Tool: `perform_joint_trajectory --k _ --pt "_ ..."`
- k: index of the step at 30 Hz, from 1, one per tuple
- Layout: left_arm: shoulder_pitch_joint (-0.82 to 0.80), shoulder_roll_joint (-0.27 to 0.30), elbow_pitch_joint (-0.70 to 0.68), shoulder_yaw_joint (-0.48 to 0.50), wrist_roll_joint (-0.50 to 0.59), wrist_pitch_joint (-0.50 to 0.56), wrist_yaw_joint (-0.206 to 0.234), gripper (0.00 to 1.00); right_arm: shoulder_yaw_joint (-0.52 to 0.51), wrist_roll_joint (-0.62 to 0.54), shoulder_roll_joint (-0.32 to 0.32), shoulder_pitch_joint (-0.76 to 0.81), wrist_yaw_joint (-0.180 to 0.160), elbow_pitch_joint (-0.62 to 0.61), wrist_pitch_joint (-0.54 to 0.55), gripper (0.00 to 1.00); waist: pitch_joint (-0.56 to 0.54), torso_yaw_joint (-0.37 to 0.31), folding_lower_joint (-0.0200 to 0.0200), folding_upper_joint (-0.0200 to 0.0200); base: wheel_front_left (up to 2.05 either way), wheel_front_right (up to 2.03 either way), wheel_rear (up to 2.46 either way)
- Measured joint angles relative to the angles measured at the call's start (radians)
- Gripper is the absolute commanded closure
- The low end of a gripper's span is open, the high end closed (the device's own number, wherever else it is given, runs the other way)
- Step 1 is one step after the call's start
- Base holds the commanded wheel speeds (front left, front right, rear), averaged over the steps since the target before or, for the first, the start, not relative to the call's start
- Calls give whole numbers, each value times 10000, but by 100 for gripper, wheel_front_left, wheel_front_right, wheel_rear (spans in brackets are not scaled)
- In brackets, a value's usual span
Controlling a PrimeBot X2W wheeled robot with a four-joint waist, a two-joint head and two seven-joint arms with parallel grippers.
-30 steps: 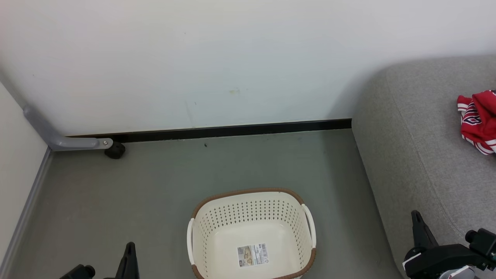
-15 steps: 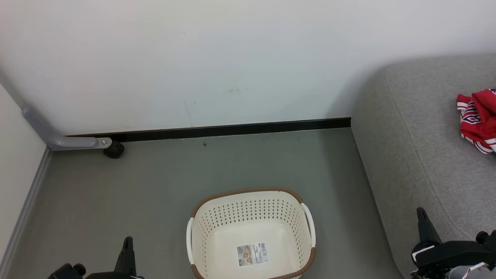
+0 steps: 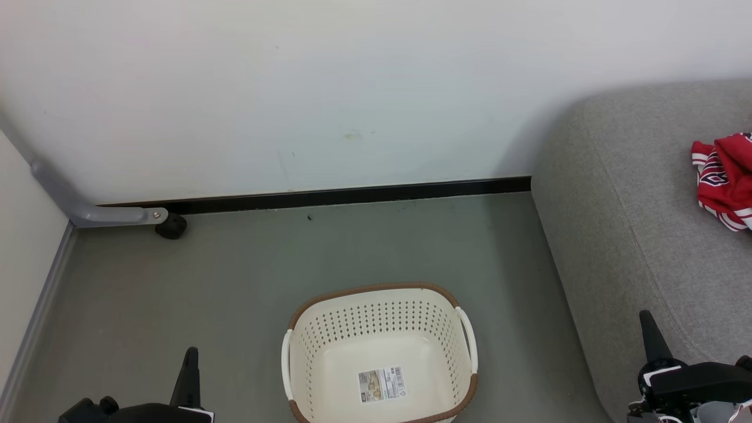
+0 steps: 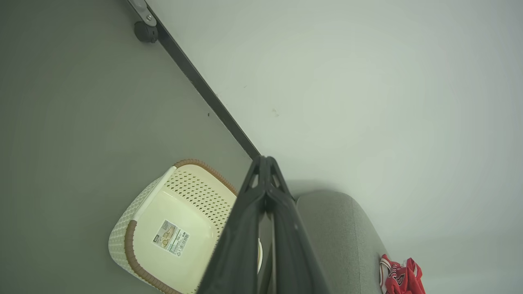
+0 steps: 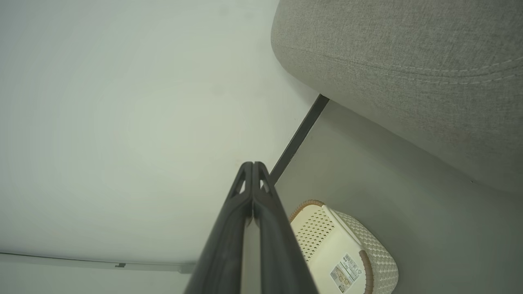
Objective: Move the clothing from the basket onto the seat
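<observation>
One basket [image 3: 382,320] stands on the grey floor [image 3: 235,282], its bare bottom carrying a single sticker label [image 3: 382,385]. One seat [image 3: 634,223] stands just right of the basket. One heap of red clothing [image 3: 725,179] with white striped trim lies on top of the seat, well apart from the basket, to its right and further back. How many garments make up the heap cannot be told.

There are two grippers. The left gripper [image 3: 191,361] is low to the basket's left and the right gripper [image 3: 648,320] low to its right, in front of the seat's edge. Both wrist views show their jaws pressed together at the tips, with nothing between them.

Beyond the basket, a black skirting strip [image 3: 352,195] runs along the white wall. One black caster [image 3: 171,226] on a grey bracket sits far to the basket's left.

The left wrist view takes in the basket, the seat's end and the clothing. The right wrist view gives the seat's stitched seam [image 5: 470,69] above the basket.
</observation>
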Motion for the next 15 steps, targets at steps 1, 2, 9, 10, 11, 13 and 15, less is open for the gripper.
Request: perform_joint_trajectory --k 1,2,9,10,11,13,15 --pt "-2 -6 -21 25 -111 44 -2 100 -44 115 8 -3 33 -10 67 100 2 -2 0 0 0 0 0" --pt "-5 -12 -33 44 -295 50 -15 100 -86 268 19 -8 40 -15 77 100 5 -3 0 0 0 0 0" --pt "-54 -31 -138 182 -1183 322 -174 100 -366 1141 132 -20 161 -77 328 100 23 -17 0 -1 0 0 0" --pt "-57 -35 -150 203 -1277 343 -176 100 -412 1239 140 -20 205 -82 355 100 25 -19 0 0 0 0 0" --pt "-62 -35 -163 222 -1392 405 -178 100 -453 1342 150 -24 207 -94 408 100 28 -20 0 0 0 0 0" --pt "-85 -40 -196 268 -1720 458 -265 100 -539 1628 169 -29 236 -107 462 100 33 -24 0 0 0 0 0" --pt "-103 -48 -228 320 -1914 529 -265 100 -616 1850 199 -30 299 -119 522 100 38 -28 0 0 0 0 0"
